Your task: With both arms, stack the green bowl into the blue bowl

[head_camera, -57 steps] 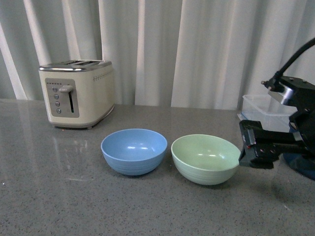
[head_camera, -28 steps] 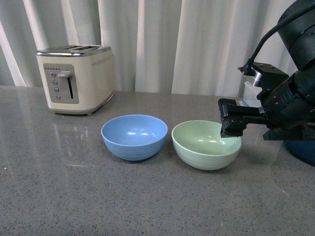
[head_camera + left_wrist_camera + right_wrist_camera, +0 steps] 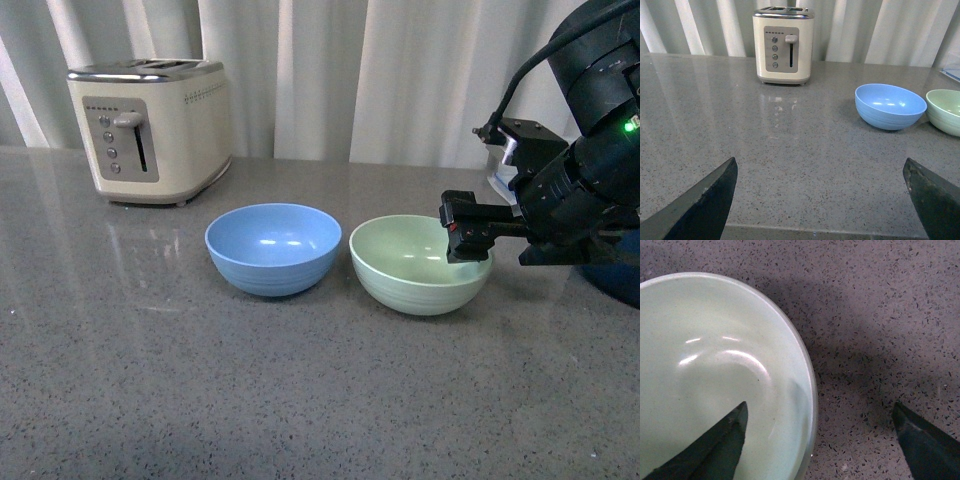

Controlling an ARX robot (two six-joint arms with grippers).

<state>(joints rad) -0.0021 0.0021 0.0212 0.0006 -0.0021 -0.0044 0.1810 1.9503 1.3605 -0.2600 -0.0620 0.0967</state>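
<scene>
The left claw [image 3: 820,200] does not appear in the front view. Its own wrist camera shows its two dark fingertips [image 3: 702,205] spread wide apart over bare grey speckled worktop [image 3: 300,400], gripping nothing, with both bowls well ahead of it.

At the far left of the worktop, a cream toaster [image 3: 150,130] stands upright in front of a pale curtain [image 3: 330,80], its lever and buttons facing forward. To its right, and nearer the robot, the blue bowl [image 3: 273,248] sits upright and empty on the worktop. Just to the right of it sits the green bowl [image 3: 420,265], also upright and empty; a narrow gap separates the two and they do not touch.

The right claw [image 3: 467,240] is at the green bowl's right-hand rim. In the right wrist view it is spread. One finger [image 3: 715,445] hangs over the inside of the bowl and the other is outside, above the worktop, so the rim lies between them. Whether either finger touches the bowl cannot be told.

Behind the claw, the bulky black right arm [image 3: 590,170] reaches in from the right edge, with a small green light lit on its housing. Below the arm, at the far right, part of a dark blue vessel [image 3: 618,282] shows on the worktop.
</scene>
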